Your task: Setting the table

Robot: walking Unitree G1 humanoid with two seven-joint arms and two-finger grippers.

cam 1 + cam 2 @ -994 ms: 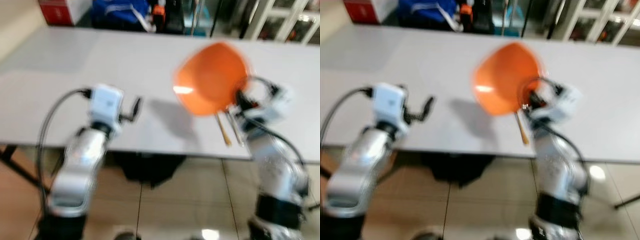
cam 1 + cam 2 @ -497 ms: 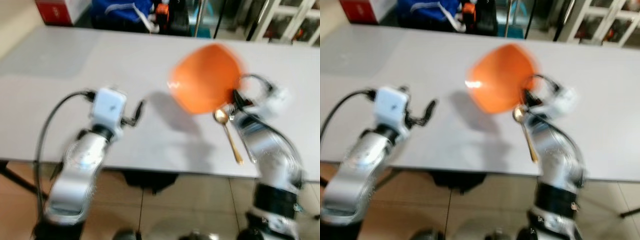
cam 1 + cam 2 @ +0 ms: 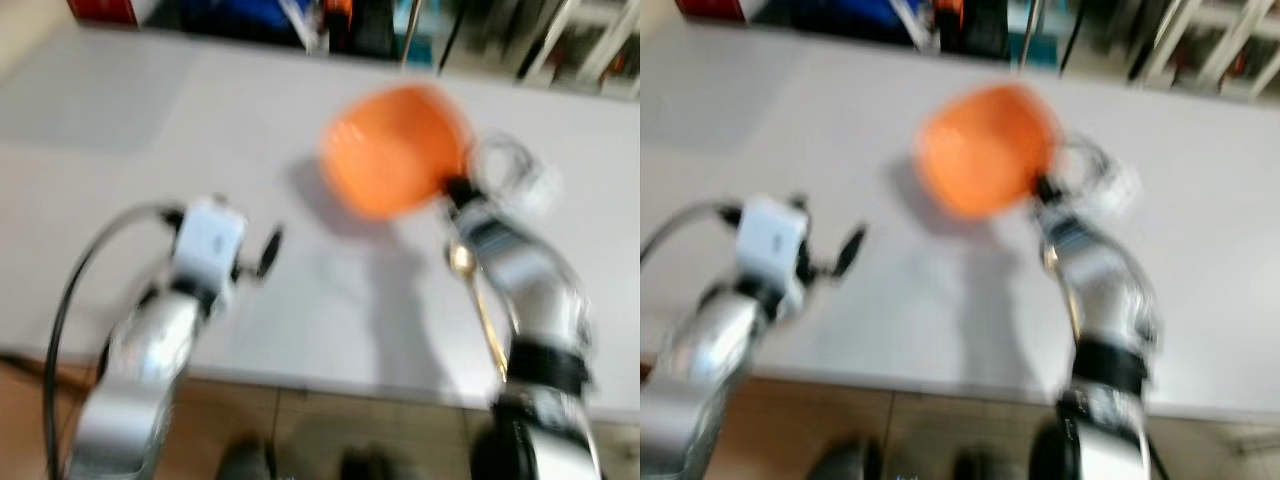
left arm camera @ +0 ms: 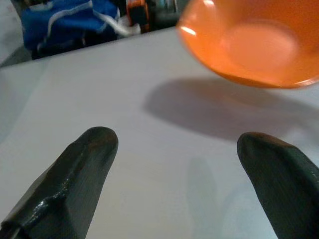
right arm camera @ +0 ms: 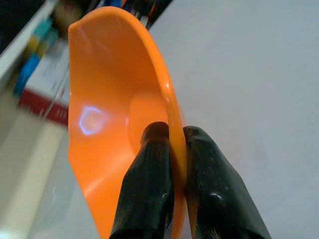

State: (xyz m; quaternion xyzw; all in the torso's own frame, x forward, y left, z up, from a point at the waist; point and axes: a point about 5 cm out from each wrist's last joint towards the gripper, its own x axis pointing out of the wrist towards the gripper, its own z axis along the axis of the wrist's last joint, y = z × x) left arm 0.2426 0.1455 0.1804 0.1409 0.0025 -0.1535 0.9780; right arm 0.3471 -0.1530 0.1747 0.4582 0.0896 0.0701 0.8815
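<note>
An orange bowl (image 3: 395,150) hangs tilted above the white table (image 3: 150,120), casting a shadow on it. My right gripper (image 5: 174,137) is shut on the bowl's rim, one finger inside and one outside, and it stands at the bowl's near right side (image 3: 452,190). A gold spoon (image 3: 472,290) lies on the table beside my right forearm. My left gripper (image 4: 177,139) is open with nothing between its fingers, low over the table at the near left (image 3: 268,250). From there the bowl (image 4: 254,40) is ahead and to the right.
A blue bag (image 4: 60,20) and dark chair legs stand behind the table's far edge, with a red box (image 3: 100,8) at the back left. The table's near edge runs just under my arms, with tiled floor below. The eye views are blurred.
The whole picture has shifted and blurred, so the camera moved. The bowl stays in my right gripper and sits a little farther left over the table. The left gripper stays open.
</note>
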